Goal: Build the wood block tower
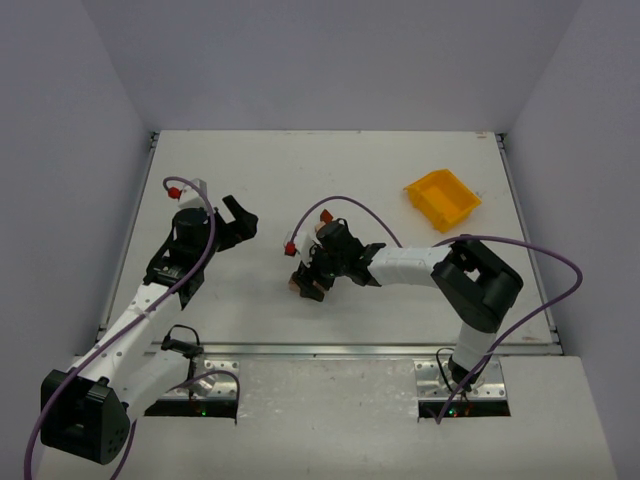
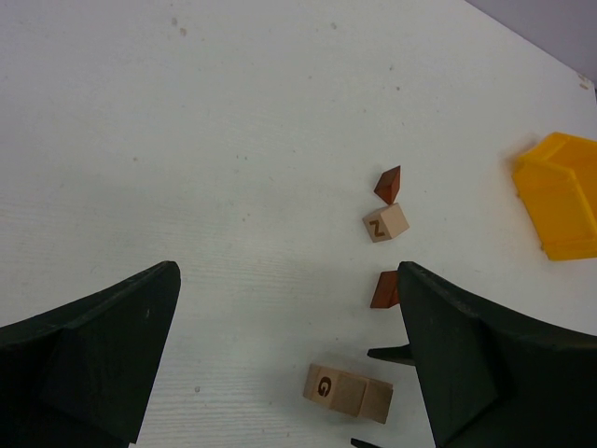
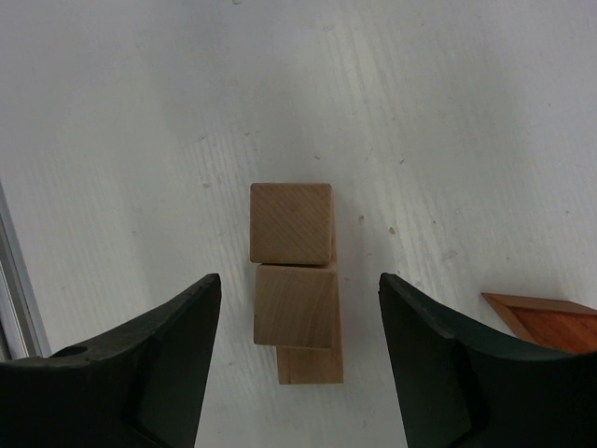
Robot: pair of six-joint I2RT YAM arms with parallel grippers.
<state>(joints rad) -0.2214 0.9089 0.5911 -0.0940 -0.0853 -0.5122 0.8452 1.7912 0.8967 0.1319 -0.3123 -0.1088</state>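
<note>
The wood block tower (image 3: 297,306) is a short line of pale tan cubes on the counter (image 3: 131,112), directly under the right end effector (image 3: 298,280) and centred in the gap between its two fingers (image 3: 140,373). In the right wrist view one cube lies just ahead of the fingertips. A second touches it between the tips, and a third shows partly under the second's near edge. Whether the second rests on the third or only beside it, I cannot tell. The right end effector stands wide apart, with bare counter on both sides of the cubes, and grips nothing. A reddish-brown piece (image 3: 550,319) lies just outside its right finger.

From the left end effector (image 2: 289,271), the same pale cubes (image 2: 347,392) lie close to the inner edge of its right finger (image 2: 485,364), one face marked G. Ahead of that finger lie a reddish-brown block (image 2: 384,291), a pale cube marked N (image 2: 385,223) and a reddish-brown wedge (image 2: 389,184). The wedge touches the N cube. The left end effector is spread wide and holds nothing. The yellow bin (image 2: 564,196) sits far off to its right.
</note>
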